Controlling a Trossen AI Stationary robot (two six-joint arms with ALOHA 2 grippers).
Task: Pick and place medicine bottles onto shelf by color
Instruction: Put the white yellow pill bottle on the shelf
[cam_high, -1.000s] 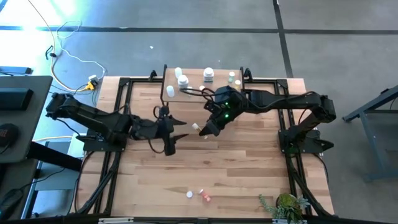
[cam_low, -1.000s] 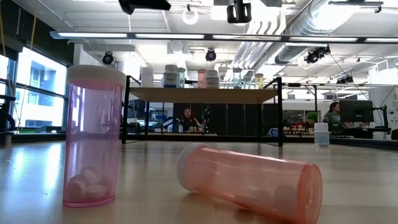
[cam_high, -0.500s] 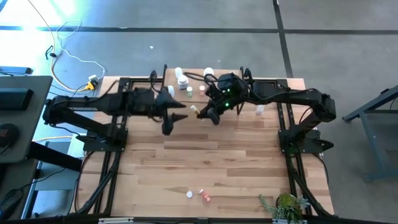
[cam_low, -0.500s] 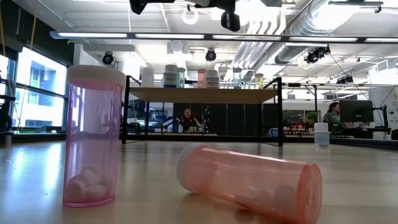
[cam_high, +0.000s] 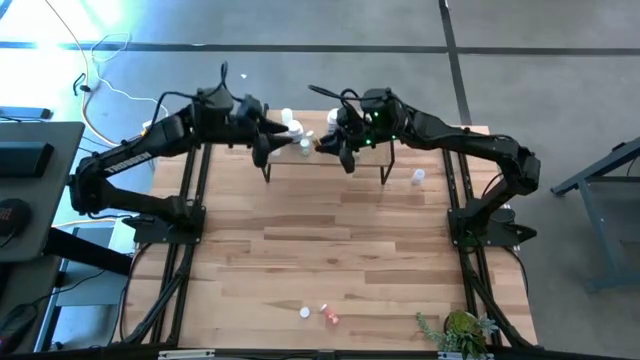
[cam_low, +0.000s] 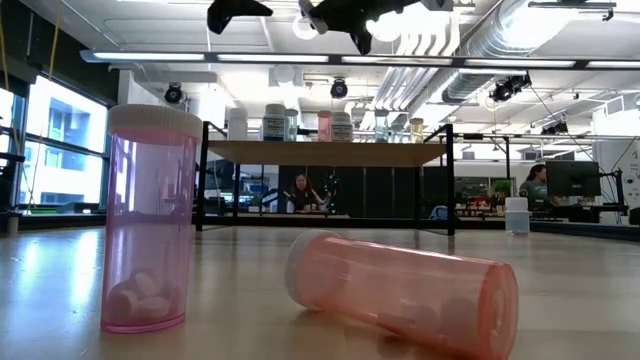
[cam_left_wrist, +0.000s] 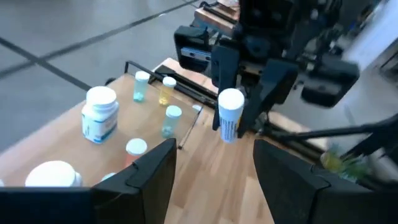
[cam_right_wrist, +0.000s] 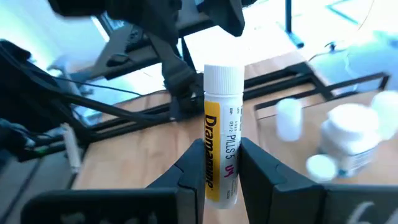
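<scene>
The shelf (cam_high: 368, 152) stands at the table's far edge with several small bottles (cam_left_wrist: 101, 115) upright on it. My right gripper (cam_high: 328, 147) is above the shelf's middle, shut on a white tube with a yellow label (cam_right_wrist: 219, 155). My left gripper (cam_left_wrist: 214, 168) is open and empty, just left of it over the shelf's left part (cam_high: 265, 145). Two pink bottles rest near the table's near edge, one upright on its base (cam_low: 150, 220), one lying on its side (cam_low: 400, 290). My right gripper pinches the tube's labelled body (cam_right_wrist: 217, 177) between its two fingers, which lie along the tube. The white cap end (cam_right_wrist: 222, 78) sticks out past the fingertips. The tube is lifted clear above the shelf; it also shows in the left wrist view (cam_left_wrist: 230, 118).
A white bottle (cam_high: 417, 177) stands on the table right of the shelf. A white cap sits on the upright pink bottle (cam_high: 328, 316) at the near edge. A plant (cam_high: 462, 330) sits at the near right corner. The shelf shows in the low view (cam_low: 325, 152).
Both grippers have risen and gone toward the table's far edge, from the table's middle to above the shelf. My right gripper has carried the tube along, still shut on it. My left gripper has stayed open and empty.
</scene>
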